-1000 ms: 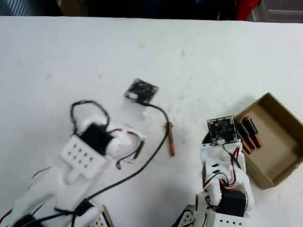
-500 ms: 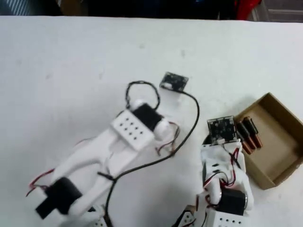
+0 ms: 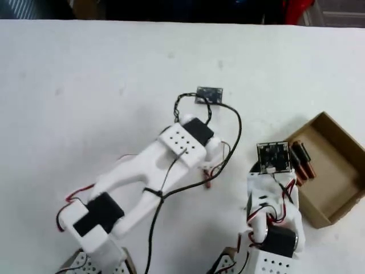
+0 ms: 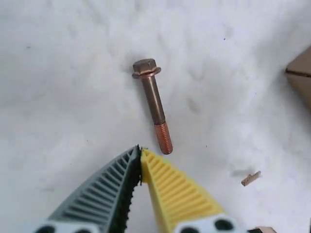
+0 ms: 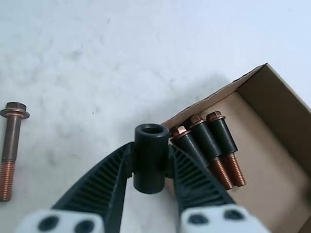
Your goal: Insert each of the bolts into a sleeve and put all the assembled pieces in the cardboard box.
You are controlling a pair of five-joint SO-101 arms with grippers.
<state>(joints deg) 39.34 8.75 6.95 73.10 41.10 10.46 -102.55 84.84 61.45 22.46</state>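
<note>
A copper bolt (image 4: 153, 104) lies loose on the white table, its hex head pointing away from my left gripper (image 4: 140, 151), whose fingertips meet shut just short of the threaded end. From the right wrist, the same bolt (image 5: 9, 148) lies off to the side. My right gripper (image 5: 150, 162) is shut on a black sleeve (image 5: 150, 162), held upright with its bore open. Close by is the cardboard box (image 5: 277, 111), where three assembled pieces (image 5: 206, 145) lie side by side. From above, the left arm (image 3: 185, 140) covers the bolt and the box (image 3: 336, 171) sits at the right.
A small wood chip (image 4: 250, 178) lies on the table near the box corner (image 4: 301, 73). The left arm's black cable (image 3: 228, 148) loops between the two arms. The right arm (image 3: 274, 200) stands next to the box's near wall.
The left arm swung right across the table and extended over the loose bolt, which it now covers from above. The right arm stayed in place with the sleeve.
</note>
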